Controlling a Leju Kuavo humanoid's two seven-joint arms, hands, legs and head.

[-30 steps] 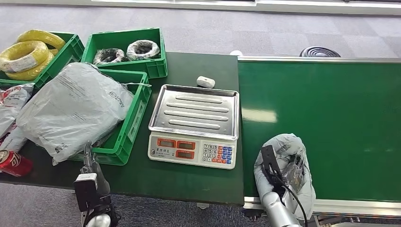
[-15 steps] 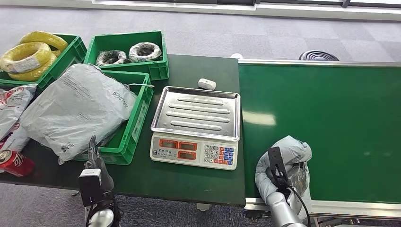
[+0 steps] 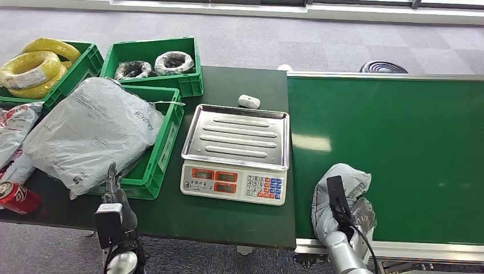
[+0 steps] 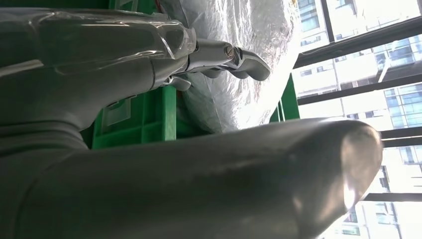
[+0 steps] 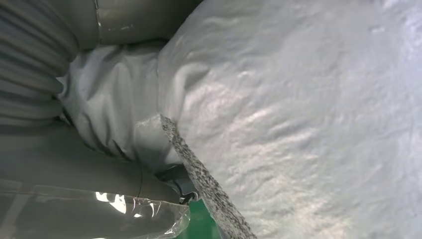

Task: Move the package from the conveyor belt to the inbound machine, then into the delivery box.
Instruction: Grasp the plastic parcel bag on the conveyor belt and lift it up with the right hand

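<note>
Right hand (image 3: 341,212), fingers clamped on crumpled grey poly-bag package (image 3: 335,188), still at about the same spot: pickup from green conveyor belt (image 3: 399,148) underway. Left hand (image 3: 114,201) fingers apart, idle.

Grey carpet floor (image 3: 285,43) behind dark green table (image 3: 228,220)

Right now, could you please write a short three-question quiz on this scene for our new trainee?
1. True or false: a package lies on the scale's tray.
2. The right hand grips the grey package over which surface? A) conveyor belt B) green crate C) floor
3. What lies behind the scale?

Key: 1 false. 2 A. 3 A small white device.
</note>
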